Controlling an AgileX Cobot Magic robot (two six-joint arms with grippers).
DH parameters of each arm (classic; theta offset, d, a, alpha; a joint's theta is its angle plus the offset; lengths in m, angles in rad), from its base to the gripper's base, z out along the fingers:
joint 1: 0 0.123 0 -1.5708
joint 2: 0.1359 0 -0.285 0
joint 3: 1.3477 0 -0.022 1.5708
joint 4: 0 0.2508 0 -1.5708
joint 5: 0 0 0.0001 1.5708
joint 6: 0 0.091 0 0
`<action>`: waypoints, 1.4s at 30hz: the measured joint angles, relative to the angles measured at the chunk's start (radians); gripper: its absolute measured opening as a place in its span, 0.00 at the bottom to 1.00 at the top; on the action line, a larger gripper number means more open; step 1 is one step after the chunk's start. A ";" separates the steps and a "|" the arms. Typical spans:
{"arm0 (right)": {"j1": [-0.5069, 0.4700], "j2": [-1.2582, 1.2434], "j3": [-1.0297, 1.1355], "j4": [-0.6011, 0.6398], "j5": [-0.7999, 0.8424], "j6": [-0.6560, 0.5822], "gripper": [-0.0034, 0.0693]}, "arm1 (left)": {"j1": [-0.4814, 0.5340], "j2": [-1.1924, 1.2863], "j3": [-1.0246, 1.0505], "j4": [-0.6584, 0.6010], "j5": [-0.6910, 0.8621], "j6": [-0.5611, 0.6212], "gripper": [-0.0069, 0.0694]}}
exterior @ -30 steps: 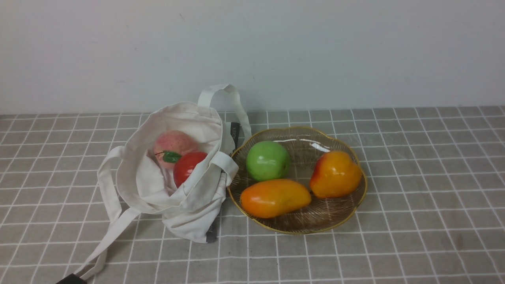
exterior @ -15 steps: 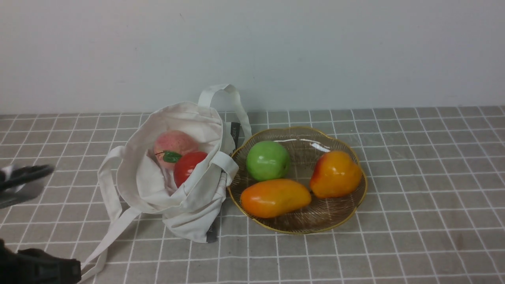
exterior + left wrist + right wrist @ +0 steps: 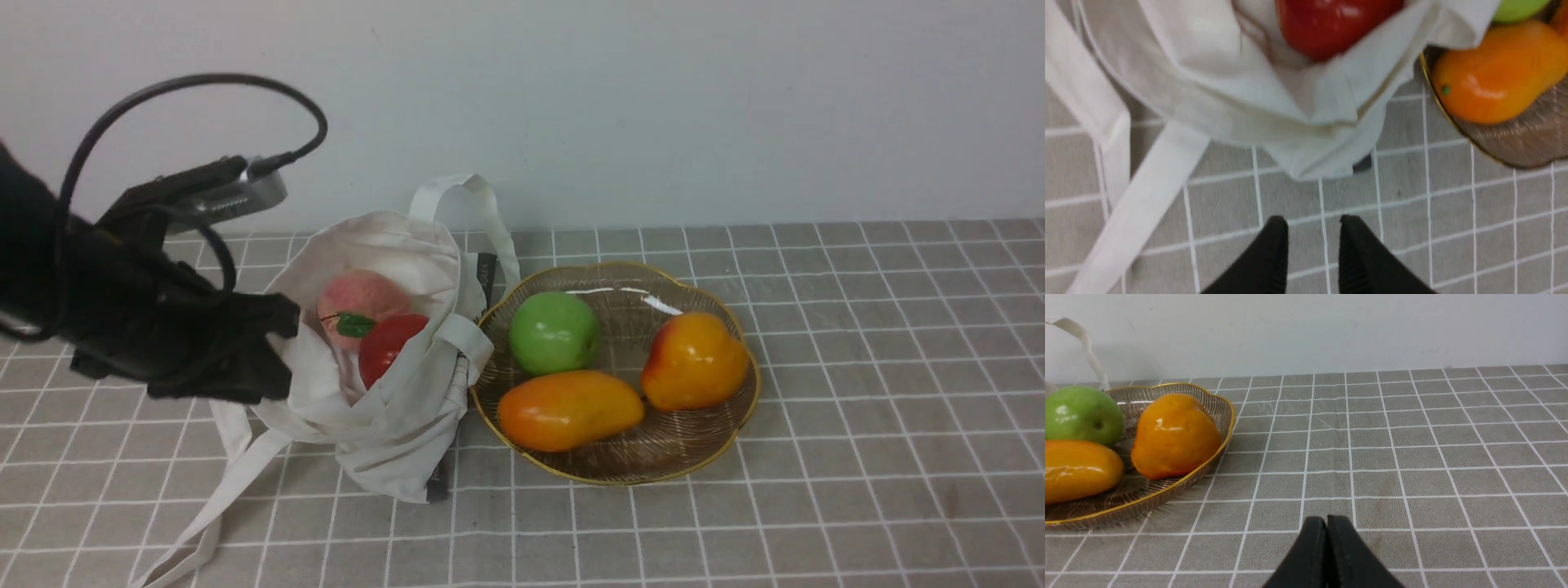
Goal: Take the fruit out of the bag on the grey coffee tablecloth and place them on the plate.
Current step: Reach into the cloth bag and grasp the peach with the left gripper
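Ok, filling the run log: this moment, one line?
left end effector open near bag; right end effector shut; peach, red fruit in bag

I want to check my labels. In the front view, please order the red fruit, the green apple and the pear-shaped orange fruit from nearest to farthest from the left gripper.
1. red fruit, in the bag, close to the left gripper.
2. green apple, on the plate's left side.
3. pear-shaped orange fruit, on the plate's right side.
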 joint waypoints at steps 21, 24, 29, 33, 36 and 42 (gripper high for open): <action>0.000 0.000 0.000 0.000 0.000 0.000 0.03 | 0.000 0.371 -0.229 -0.218 -0.268 0.199 0.87; 0.000 0.000 0.000 0.000 0.000 0.000 0.03 | 0.000 0.384 -0.229 -0.215 -0.351 0.216 0.87; 0.000 0.000 0.000 0.000 0.000 0.000 0.03 | 0.000 0.416 -0.229 -0.235 -0.420 0.222 0.87; 0.000 0.000 0.000 0.000 0.000 0.000 0.03 | 0.000 0.447 -0.229 -0.266 -0.430 0.223 0.87; 0.000 0.000 0.000 0.000 0.000 0.000 0.03 | 0.000 0.467 -0.229 -0.295 -0.442 0.224 0.87; 0.000 0.000 0.000 0.000 0.000 0.000 0.03 | 0.000 0.498 -0.234 -0.355 -0.470 0.231 0.87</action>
